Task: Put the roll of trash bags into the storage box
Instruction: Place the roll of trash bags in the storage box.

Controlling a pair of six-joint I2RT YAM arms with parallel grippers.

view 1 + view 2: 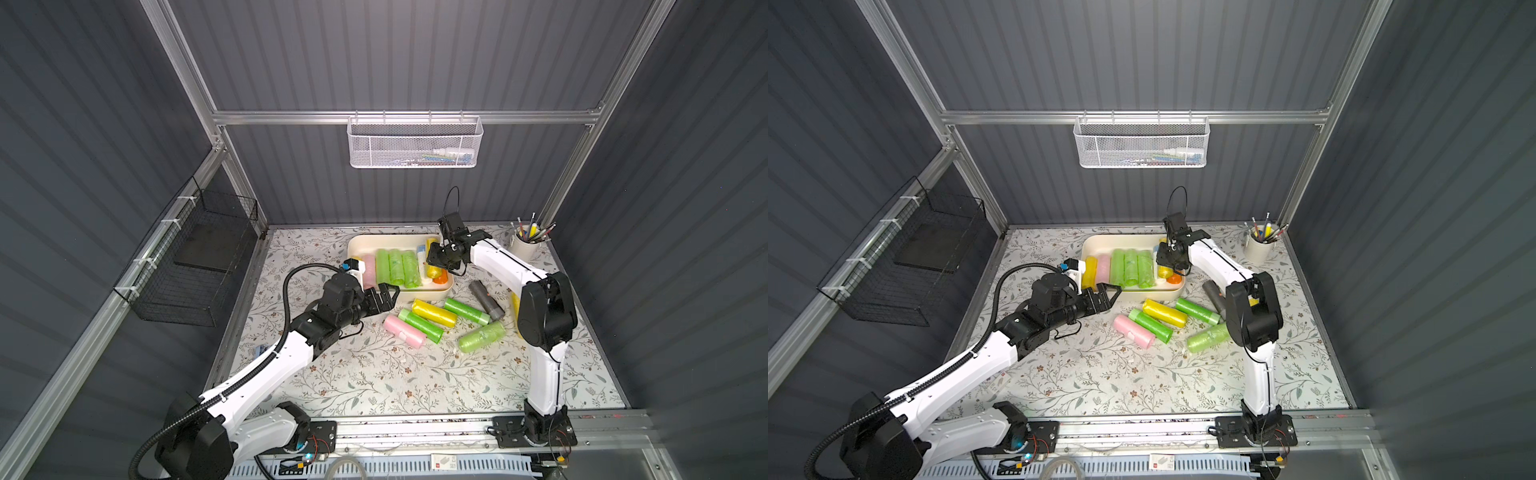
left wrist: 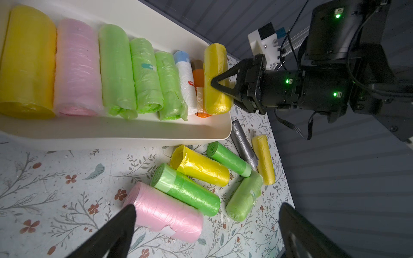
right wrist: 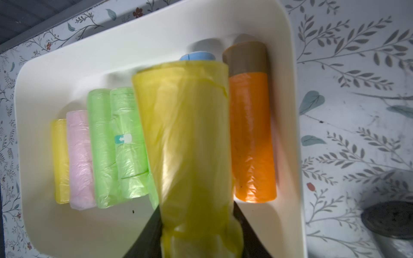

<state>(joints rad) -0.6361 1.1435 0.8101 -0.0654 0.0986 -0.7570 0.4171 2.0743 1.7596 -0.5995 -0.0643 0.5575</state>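
White mesh basket on rear rail; black wire basket left wall; pen cup.

1. In both top views the floral tabletop glows bright under overhead light; the dark walls fall dim.
2. Left wrist view: crisp, sheen on the pink roll.
3. Right wrist view: yellow roll soft and smeared up close.

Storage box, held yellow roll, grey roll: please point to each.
storage box [image 1: 365,245]: a top view, bare far corner.
held yellow roll [image 3: 190,145]: right wrist view, mid-body.
grey roll [image 1: 486,300]: a top view, mid-body.
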